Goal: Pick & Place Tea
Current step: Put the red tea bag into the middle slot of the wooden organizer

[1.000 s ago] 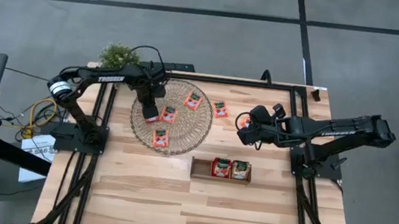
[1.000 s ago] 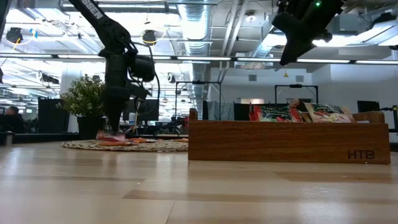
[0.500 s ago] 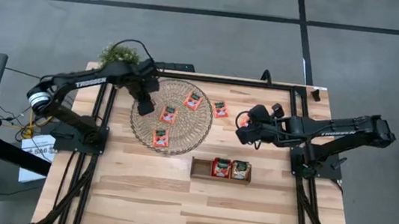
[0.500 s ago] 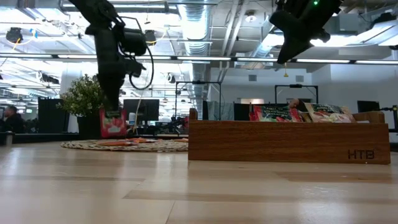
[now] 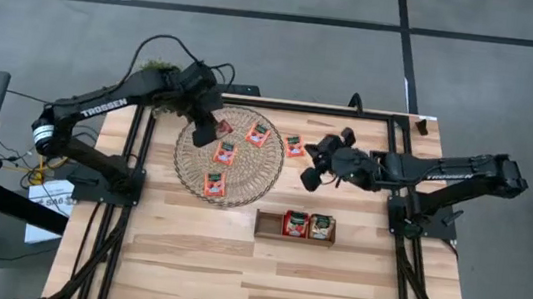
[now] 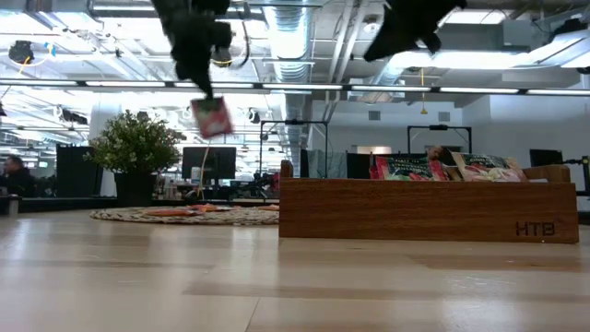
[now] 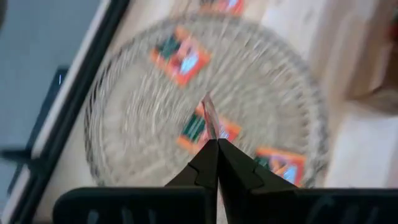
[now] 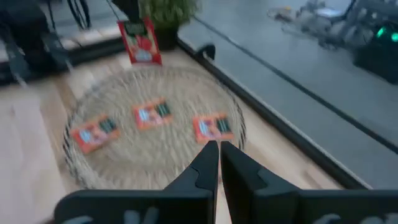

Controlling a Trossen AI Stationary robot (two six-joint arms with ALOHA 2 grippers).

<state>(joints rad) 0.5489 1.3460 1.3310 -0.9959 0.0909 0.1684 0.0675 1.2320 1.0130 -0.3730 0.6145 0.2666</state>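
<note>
One red tea sachet (image 6: 212,117) hangs in the air above the woven mat (image 5: 189,166), at approx. 11 o'clock of it, pinched by closed fingers of left gripper (image 5: 219,127). Three sachets (image 5: 225,152) lie on the mat, two stand in the wooden tray (image 5: 267,232). Right gripper (image 5: 307,164) hovers at 3 o'clock of the mat, fingers closed, holding nothing.

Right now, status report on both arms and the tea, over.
Left gripper shut on red sachet, lifted above the woven mat. Right gripper shut, empty, hovering near the wooden tray. Nothing blocking.

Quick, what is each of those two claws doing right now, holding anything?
Left gripper: shut on a red tea sachet, lifted above the woven mat.
Right gripper: shut, holding nothing, in the air beside the mat.
</note>
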